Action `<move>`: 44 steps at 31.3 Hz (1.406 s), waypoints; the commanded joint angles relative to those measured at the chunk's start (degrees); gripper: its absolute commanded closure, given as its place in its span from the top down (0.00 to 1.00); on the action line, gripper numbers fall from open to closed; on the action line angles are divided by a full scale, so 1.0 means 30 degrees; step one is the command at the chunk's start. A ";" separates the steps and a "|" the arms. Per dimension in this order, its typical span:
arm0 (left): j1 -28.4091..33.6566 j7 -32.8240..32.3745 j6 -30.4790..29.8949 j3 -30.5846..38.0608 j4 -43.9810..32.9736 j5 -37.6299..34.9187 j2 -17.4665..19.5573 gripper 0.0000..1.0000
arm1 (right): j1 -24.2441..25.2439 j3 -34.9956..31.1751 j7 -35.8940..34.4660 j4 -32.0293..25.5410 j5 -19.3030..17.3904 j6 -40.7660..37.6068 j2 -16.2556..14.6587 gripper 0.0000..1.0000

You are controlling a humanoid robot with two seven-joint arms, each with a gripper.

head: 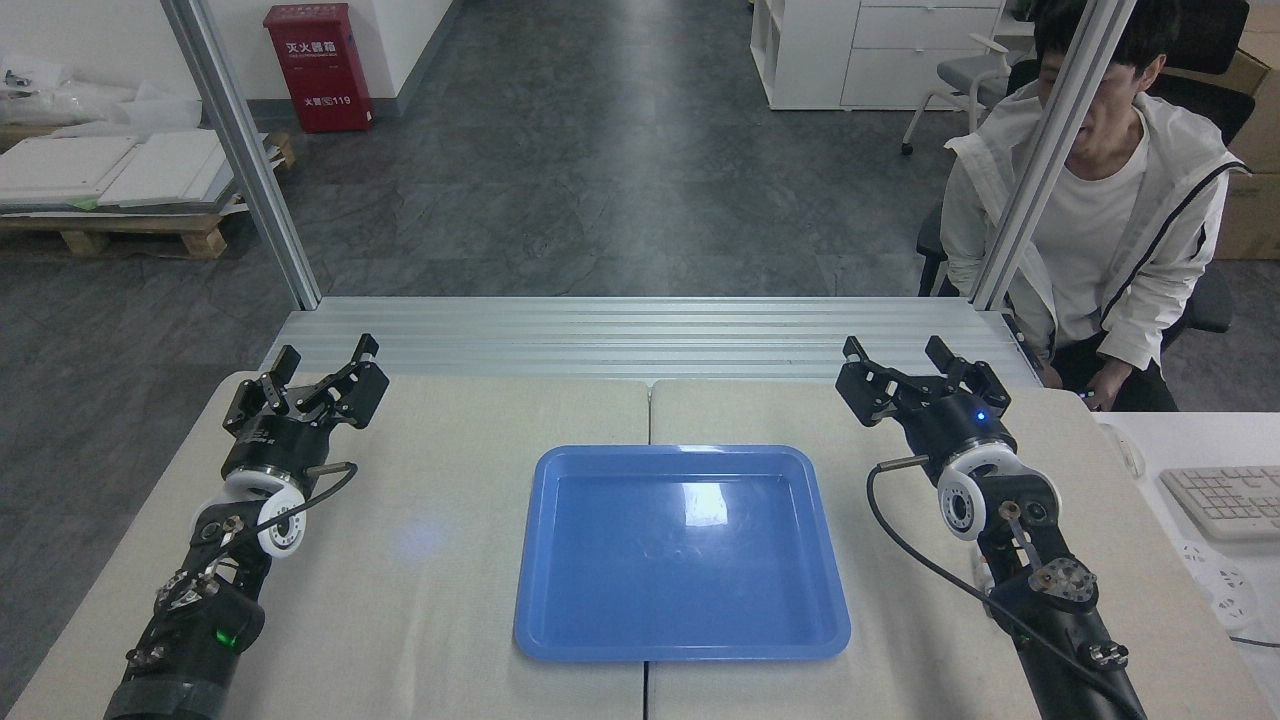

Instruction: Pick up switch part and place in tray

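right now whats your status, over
Left end effector open, empty. Right end effector open, empty. Glossy blue plastic tray centred between arms, nothing in it. Switch part not in view; nothing in the way.

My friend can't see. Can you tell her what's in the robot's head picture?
A blue tray lies empty in the middle of a beige table, between two black robot arms. The left hand and right hand are both open and hold nothing. A person in a white jacket sits behind the table's far right corner; no switch part shows.
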 commanded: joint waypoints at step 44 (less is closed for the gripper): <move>0.0000 -0.0012 0.0001 0.0000 0.0000 0.0000 -0.0005 1.00 | -0.0136 0.0249 0.0061 -0.0141 -0.0089 0.0240 -0.0050 0.99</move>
